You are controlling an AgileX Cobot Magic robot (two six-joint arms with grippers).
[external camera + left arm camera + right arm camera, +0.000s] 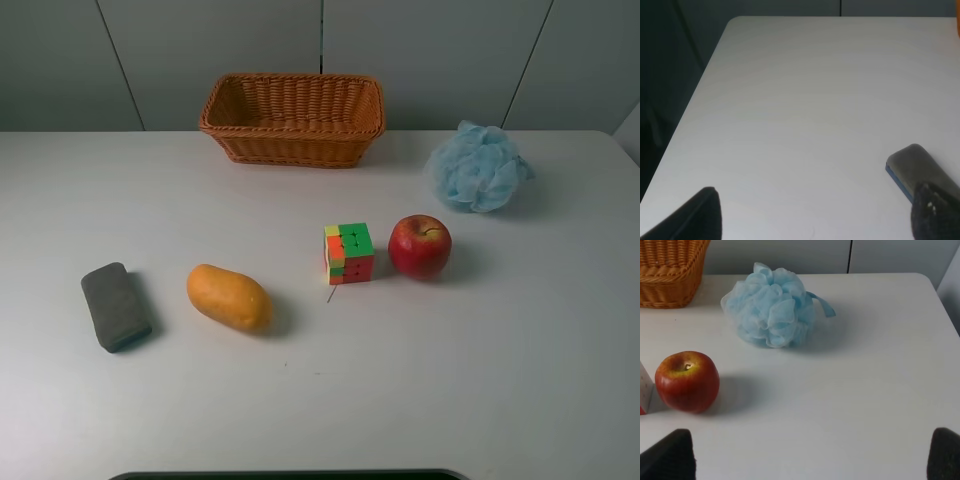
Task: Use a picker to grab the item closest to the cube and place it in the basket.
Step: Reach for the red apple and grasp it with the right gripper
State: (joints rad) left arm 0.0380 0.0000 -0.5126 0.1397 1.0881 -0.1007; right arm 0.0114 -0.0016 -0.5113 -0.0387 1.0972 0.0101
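A multicoloured cube (348, 253) sits near the middle of the white table. A red apple (420, 246) stands just to its right, the closest item to it; it also shows in the right wrist view (687, 381), beside a sliver of the cube (645, 390). The wicker basket (293, 118) stands empty at the back centre, and its corner shows in the right wrist view (670, 275). Neither arm shows in the exterior high view. My right gripper (807, 460) is open and empty, short of the apple. My left gripper (815, 220) is open and empty near the grey sponge (920, 170).
An orange oval fruit (229, 297) lies left of the cube. The grey sponge (115, 305) lies at the far left. A blue bath pouf (479, 166) sits at the back right, also in the right wrist view (771, 307). The table's left edge (695, 90) is near my left gripper.
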